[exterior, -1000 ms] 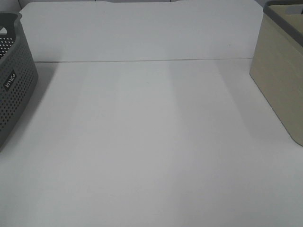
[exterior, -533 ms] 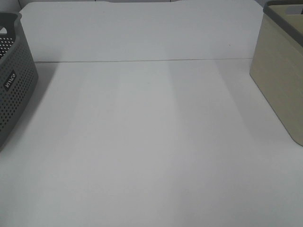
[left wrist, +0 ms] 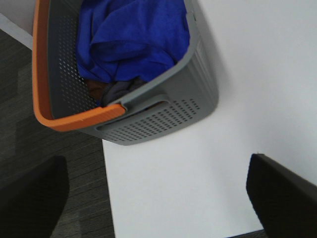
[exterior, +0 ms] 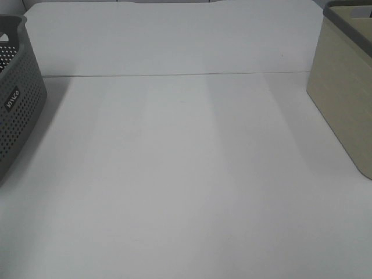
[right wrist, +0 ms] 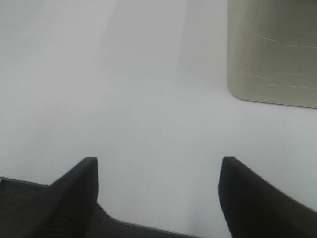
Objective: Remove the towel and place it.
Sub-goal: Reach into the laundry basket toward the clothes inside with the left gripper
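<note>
Towel point(left wrist: 133, 39) bunched inside grey basket point(left wrist: 163, 114), on top of darker cloth point(left wrist: 115, 90), filling most of it. Grey basket sits at bench point(exterior: 186, 174) corner, orange rim point(left wrist: 79, 118) on side over dark floor point(left wrist: 49, 148). Left end effector point(left wrist: 156, 198) above bench near grey basket, fingers spread wide, holds nothing. Right end effector point(right wrist: 166, 193) well apart from grey basket, fingers apart, holds nothing. Beige bin point(exterior: 343, 104) on bench side opposite grey basket.

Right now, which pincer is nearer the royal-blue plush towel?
Left. The left pincer hangs open near the grey perforated plastic basket holding the towel; the right pincer is open over the white table beside the beige rectangular bin.
</note>
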Action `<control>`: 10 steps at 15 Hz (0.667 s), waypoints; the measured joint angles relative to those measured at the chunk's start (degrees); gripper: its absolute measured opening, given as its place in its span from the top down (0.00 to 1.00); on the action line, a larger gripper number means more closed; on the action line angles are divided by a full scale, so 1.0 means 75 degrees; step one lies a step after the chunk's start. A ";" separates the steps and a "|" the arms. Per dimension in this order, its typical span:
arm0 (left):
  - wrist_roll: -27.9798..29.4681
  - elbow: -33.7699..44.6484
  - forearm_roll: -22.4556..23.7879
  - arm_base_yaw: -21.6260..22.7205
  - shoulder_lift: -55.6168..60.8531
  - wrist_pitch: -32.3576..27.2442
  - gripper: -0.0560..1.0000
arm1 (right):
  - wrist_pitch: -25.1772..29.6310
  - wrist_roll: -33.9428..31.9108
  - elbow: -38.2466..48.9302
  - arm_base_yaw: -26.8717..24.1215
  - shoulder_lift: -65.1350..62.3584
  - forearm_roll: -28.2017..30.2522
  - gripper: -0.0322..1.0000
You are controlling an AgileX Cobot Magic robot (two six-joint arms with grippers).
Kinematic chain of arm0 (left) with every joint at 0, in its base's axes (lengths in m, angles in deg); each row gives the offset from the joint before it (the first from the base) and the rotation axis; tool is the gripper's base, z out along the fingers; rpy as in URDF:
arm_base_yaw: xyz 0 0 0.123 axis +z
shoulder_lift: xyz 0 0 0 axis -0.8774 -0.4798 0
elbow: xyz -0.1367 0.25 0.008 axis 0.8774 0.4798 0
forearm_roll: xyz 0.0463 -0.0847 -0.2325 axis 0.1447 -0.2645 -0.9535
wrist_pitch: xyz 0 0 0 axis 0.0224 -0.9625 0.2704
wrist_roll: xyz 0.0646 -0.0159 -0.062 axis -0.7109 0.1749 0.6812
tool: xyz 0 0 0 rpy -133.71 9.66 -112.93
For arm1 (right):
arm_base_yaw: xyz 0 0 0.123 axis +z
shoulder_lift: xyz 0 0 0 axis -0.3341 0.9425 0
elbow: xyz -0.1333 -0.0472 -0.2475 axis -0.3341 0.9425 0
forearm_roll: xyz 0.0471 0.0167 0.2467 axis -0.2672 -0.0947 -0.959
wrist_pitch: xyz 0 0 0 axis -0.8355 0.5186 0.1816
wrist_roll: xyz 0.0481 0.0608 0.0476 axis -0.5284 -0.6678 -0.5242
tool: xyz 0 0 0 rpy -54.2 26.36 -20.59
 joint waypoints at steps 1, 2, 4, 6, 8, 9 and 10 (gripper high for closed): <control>-0.0267 -0.0550 0.0130 0.0000 -0.0634 -0.0038 0.10 | 0.0000 0.0000 0.0000 0.0000 0.0000 0.0000 0.30; -0.0588 -0.1115 0.0298 0.0000 -0.1406 -0.0053 0.10 | 0.0000 0.0000 0.0000 0.0000 0.0000 0.0000 0.30; -0.0985 -0.1803 0.0581 0.0000 -0.2513 -0.0069 0.10 | 0.0000 0.0000 0.0000 0.0000 0.0000 0.0000 0.30; -0.1558 -0.2727 0.0970 0.0000 -0.4072 -0.0015 0.10 | 0.0000 0.0000 0.0000 0.0000 0.0000 0.0000 0.30; -0.2338 -0.3545 0.1597 0.0000 -0.5760 0.0199 0.10 | 0.0000 0.0000 0.0000 0.0000 0.0000 0.0000 0.30; -0.2659 -0.3934 0.1910 0.0000 -0.6509 0.0313 0.10 | 0.0000 0.0000 0.0000 0.0000 0.0000 0.0000 0.30; -0.2857 -0.4163 0.2009 0.0000 -0.6914 0.0359 0.10 | 0.0000 0.0000 0.0000 0.0000 0.0000 0.0000 0.30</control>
